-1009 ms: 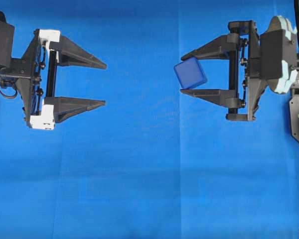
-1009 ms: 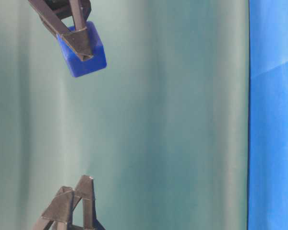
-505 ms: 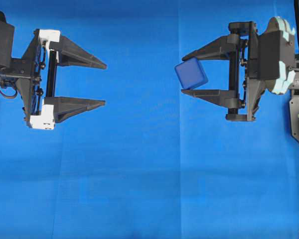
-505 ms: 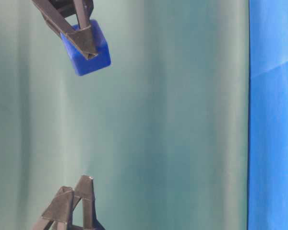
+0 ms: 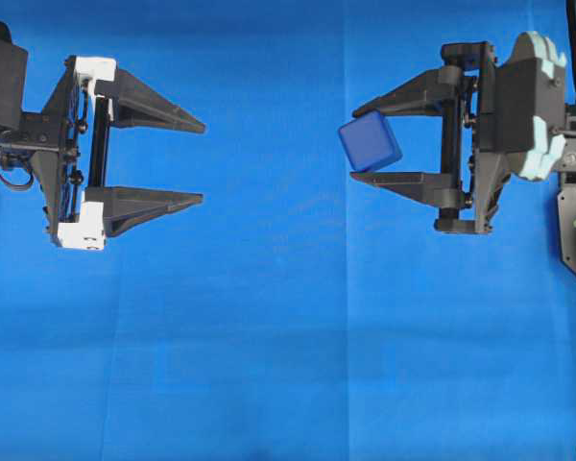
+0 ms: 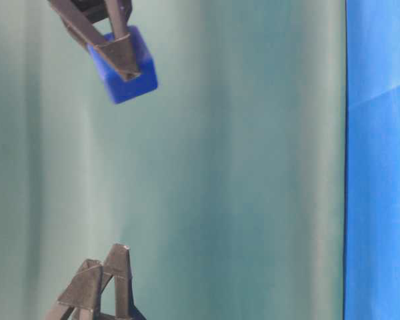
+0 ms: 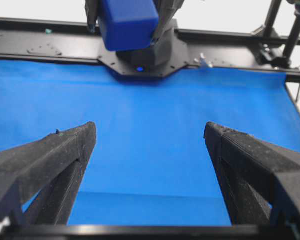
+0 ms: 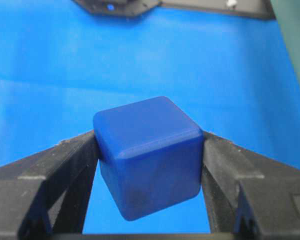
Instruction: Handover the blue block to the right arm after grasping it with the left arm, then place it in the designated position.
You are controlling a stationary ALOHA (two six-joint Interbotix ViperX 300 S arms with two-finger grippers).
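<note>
While the right gripper (image 5: 352, 139) is clamped on the blue block (image 5: 370, 140), the entry reads as follows. Item one: blue block, dark cube with rounded edges, pinched tilted between the two black fingertips (image 8: 75, 150) of the right arm (image 5: 518, 106), held in the air above the blue cloth (image 5: 269, 336), toward its right edge and nearer the far edge. Item two: left gripper (image 5: 204, 161), white brackets, jaws spread wide and holding nothing, near the cloth's left edge, well apart from the block, facing it. Number face not visible.
</note>
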